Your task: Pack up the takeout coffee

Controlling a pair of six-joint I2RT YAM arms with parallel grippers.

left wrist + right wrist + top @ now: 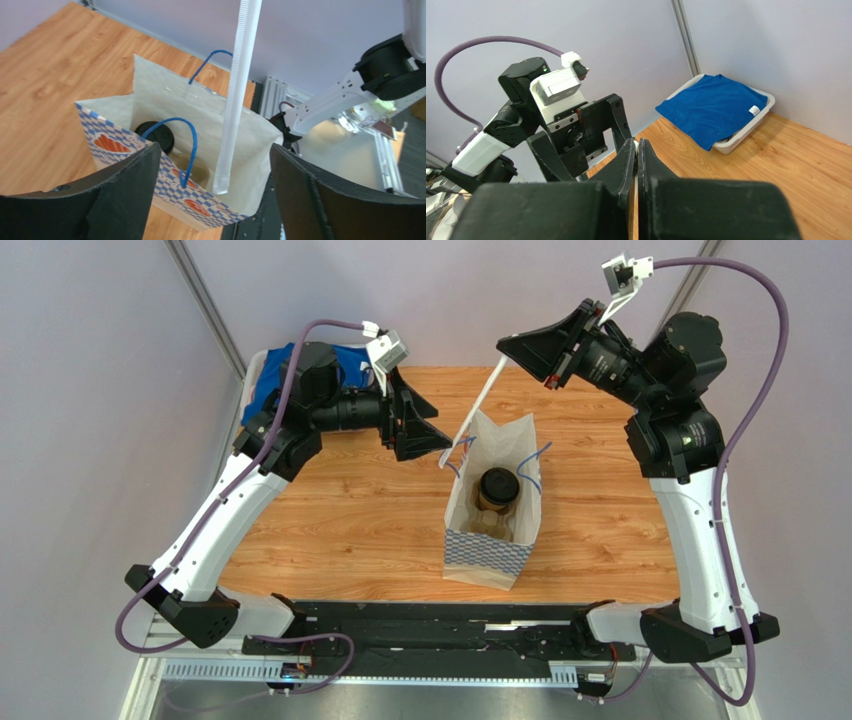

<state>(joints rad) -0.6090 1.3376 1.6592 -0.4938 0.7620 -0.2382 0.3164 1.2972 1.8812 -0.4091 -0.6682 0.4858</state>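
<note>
The takeout coffee (497, 488), a tan cup with a black lid, stands inside the open paper bag (486, 558) at mid-table. The lid also shows in the left wrist view (156, 136), behind a blue handle. My right gripper (509, 344) is shut on the top of a thin white wrapped straw (481, 401) that hangs slanted, its lower end over the bag's far-left rim. In the left wrist view the straw (236, 100) ends just above the bag's mouth (200, 120). My left gripper (443, 438) is open and empty beside the bag's upper left edge, its jaws pointing at the straw's lower part.
A white tray (760, 116) holding a blue cloth (713, 107) sits at the table's back left corner, partly behind my left arm (300, 420). Something brown lies in the bag under the cup (492, 527). Metal posts and grey walls close the back.
</note>
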